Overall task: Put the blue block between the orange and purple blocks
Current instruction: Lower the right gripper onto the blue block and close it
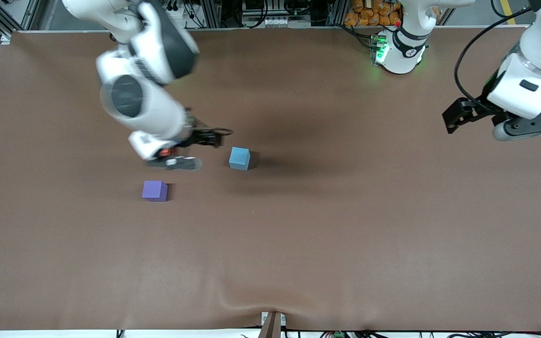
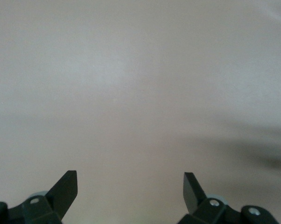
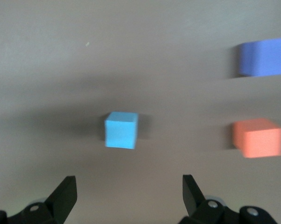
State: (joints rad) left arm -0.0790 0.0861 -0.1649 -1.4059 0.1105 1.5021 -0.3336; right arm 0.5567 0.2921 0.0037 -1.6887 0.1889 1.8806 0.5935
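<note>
The blue block (image 1: 239, 158) sits on the brown table near its middle; it also shows in the right wrist view (image 3: 121, 129). The purple block (image 1: 154, 190) lies nearer the front camera, toward the right arm's end, and shows in the right wrist view (image 3: 266, 57). The orange block (image 3: 257, 137) is mostly hidden under the right arm in the front view, where only a sliver (image 1: 165, 152) shows. My right gripper (image 1: 179, 162) hangs open and empty (image 3: 129, 191) over the table beside the blue block. My left gripper (image 1: 510, 129) is moving, open and empty (image 2: 131, 189).
The brown table cover (image 1: 327, 234) has a raised wrinkle at its front edge (image 1: 270, 300). The left arm's base (image 1: 399, 51) stands at the table's back edge.
</note>
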